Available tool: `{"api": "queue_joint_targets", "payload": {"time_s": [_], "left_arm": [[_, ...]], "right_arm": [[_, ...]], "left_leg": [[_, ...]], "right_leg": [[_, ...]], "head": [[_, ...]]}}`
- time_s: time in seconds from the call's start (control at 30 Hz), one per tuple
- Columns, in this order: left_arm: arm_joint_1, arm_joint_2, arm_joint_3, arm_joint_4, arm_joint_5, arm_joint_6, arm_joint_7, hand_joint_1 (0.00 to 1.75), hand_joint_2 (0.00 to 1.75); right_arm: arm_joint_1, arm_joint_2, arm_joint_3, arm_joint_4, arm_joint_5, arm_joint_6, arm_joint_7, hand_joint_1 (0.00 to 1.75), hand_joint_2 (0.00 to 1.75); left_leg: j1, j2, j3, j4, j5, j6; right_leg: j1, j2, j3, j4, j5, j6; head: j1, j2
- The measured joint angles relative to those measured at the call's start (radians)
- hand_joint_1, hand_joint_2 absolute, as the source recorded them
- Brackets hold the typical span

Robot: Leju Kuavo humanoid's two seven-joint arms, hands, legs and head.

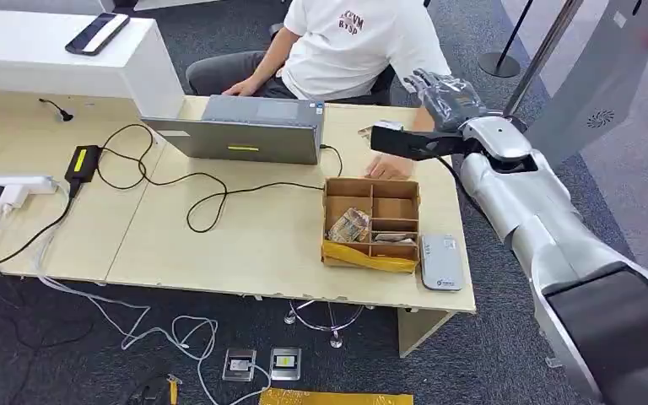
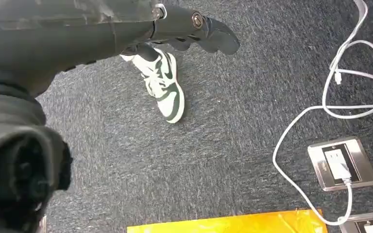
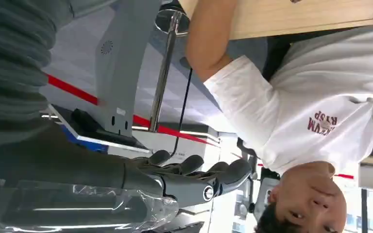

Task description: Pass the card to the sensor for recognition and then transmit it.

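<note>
I cannot pick out the card with certainty. The best candidate is a small pale flat thing (image 1: 368, 131) lying on the table (image 1: 245, 245) at its far edge, just beside the seated person's (image 1: 346, 42) forearm, but it is too small to be sure. Some flat pieces also lie in the right-hand compartments of the cardboard box (image 1: 326, 221), and these could be further cards.

The right hand (image 1: 447, 94) is raised above the table's far right corner, close to the person and well apart from the card reader (image 1: 441, 263). The reader lies on the table's near edge, touching or just beside the box's right wall. In the right wrist view this hand (image 3: 194, 177) has its fingers stretched out and only lightly curved, with nothing between them. The person's own hand (image 1: 391, 169) rests flat on the table just behind the box.

The left hand (image 2: 194, 29) hangs over the carpet (image 2: 223, 136), with its fingers loosely extended and nothing in them.

My reading is that the task is at or near its end. The right hand is empty and raised towards the person, which fits the handing-over step rather than the reading step. Nothing lies on the reader. If the pale thing is the card, what is left is mainly for the arm to draw back. If not, a card is yet to be picked from the box.
</note>
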State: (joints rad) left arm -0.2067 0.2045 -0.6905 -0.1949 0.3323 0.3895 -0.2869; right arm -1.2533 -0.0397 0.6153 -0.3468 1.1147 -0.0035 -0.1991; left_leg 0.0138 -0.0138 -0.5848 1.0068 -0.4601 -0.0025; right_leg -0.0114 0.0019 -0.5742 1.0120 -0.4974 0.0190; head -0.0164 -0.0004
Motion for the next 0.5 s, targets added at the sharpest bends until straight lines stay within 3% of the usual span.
{"api": "queue_joint_targets", "payload": {"time_s": [0.07,0.13,0.2,0.5], "left_arm": [[0.0,0.0,0.0,0.0,0.003,0.007,0.0,0.0,0.0],[0.005,0.0,0.0,0.0,0.018,0.023,0.0,0.0,0.0],[0.013,0.0,0.0,0.0,0.026,0.033,-0.004,0.0,0.0],[0.024,-0.001,0.0,0.0,0.026,0.036,-0.007,0.0,0.0]], "right_arm": [[0.001,0.0,0.0,0.0,-0.036,-0.037,-0.027,0.0,0.0],[0.002,-0.001,-0.018,-0.003,-0.176,-0.113,-0.122,0.0,0.0],[0.001,-0.003,-0.051,-0.015,-0.273,-0.143,-0.173,0.0,0.0],[0.003,-0.004,-0.129,-0.034,-0.292,-0.145,-0.178,0.0,0.0]], "left_leg": [[0.0,0.0,0.0,0.0,0.0,0.0],[0.0,0.0,0.0,0.0,0.0,0.0],[0.0,0.0,0.0,0.0,0.0,0.0],[0.0,0.0,0.0,0.0,0.0,0.0]], "right_leg": [[0.0,0.0,0.0,0.0,0.0,0.0],[0.0,0.0,0.0,0.0,0.0,0.0],[0.0,0.0,0.0,0.0,0.0,0.0],[0.0,0.0,0.0,0.0,0.0,0.0]], "head": [[0.0,0.0],[0.0,0.0],[0.0,0.0],[0.0,0.0]]}}
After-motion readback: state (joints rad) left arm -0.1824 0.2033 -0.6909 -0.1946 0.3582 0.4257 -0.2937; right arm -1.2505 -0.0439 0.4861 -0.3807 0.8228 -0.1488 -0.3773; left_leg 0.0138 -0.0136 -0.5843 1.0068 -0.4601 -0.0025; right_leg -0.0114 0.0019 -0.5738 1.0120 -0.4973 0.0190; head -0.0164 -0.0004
